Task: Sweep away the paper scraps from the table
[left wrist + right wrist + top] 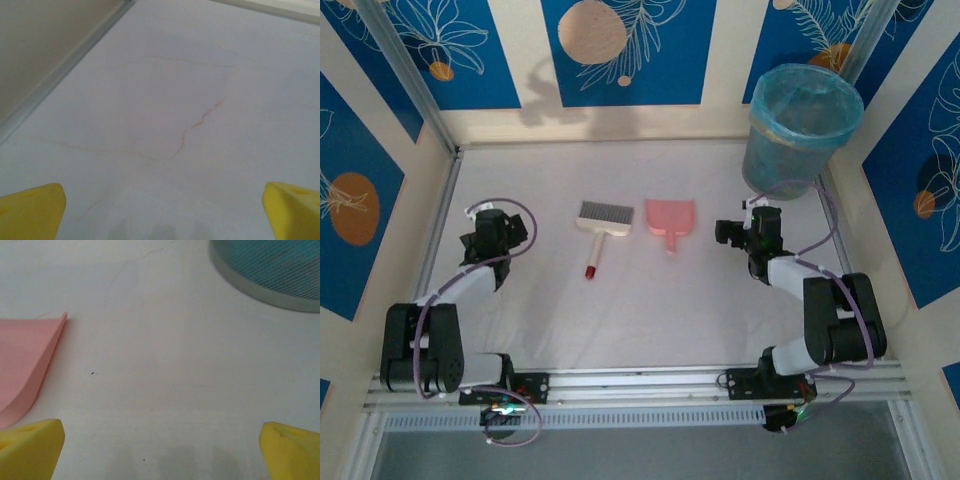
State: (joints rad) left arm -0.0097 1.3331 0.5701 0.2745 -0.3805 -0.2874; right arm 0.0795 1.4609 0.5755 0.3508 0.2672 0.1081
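The paper scraps are out of view. The white table (650, 300) holds a brush and a pink dustpan between my two arms. My left gripper (483, 228) hovers over the left part of the table (175, 100). Its yellow fingertips (35, 207) stand wide apart with nothing between them, so the left gripper (162, 210) is open. My right gripper (745, 232) hangs over the right side, just right of the pink dustpan (671, 220). In the right wrist view the right gripper (162, 445) is open and empty above the table (165, 365), with the dustpan (25, 360) to its left.
A brush (597, 228) with a cream head and red-tipped handle lies left of the dustpan at mid-table. A bin (800, 125) lined with a blue bag stands at the far right corner, its base (272, 265) ahead of my right gripper. An aluminium rail (60, 75) edges the left side.
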